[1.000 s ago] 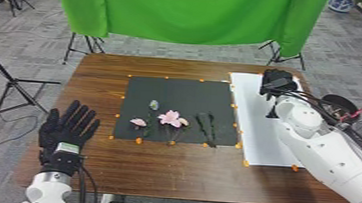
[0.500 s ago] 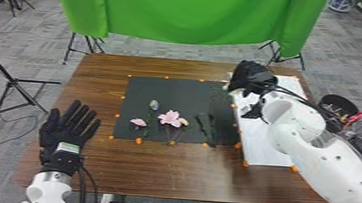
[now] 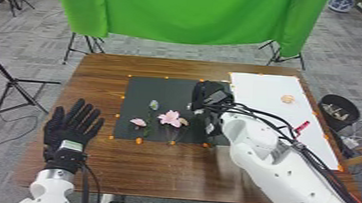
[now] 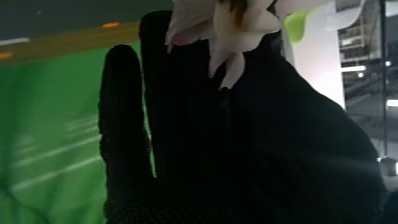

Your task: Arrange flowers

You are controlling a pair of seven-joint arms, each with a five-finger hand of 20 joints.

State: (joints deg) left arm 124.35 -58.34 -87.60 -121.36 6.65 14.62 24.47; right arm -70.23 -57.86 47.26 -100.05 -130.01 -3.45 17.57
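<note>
The right hand (image 3: 210,93), having moved from the white board (image 3: 263,121) to over the black mat (image 3: 171,89), pinches a pale flower (image 4: 238,25) near the pink lily (image 3: 170,118), presumably making placement the next step.

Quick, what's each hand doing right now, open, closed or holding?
Left hand: open, empty.
Right hand: cannot tell; pale petals show against it, but a grip can't be confirmed.
</note>
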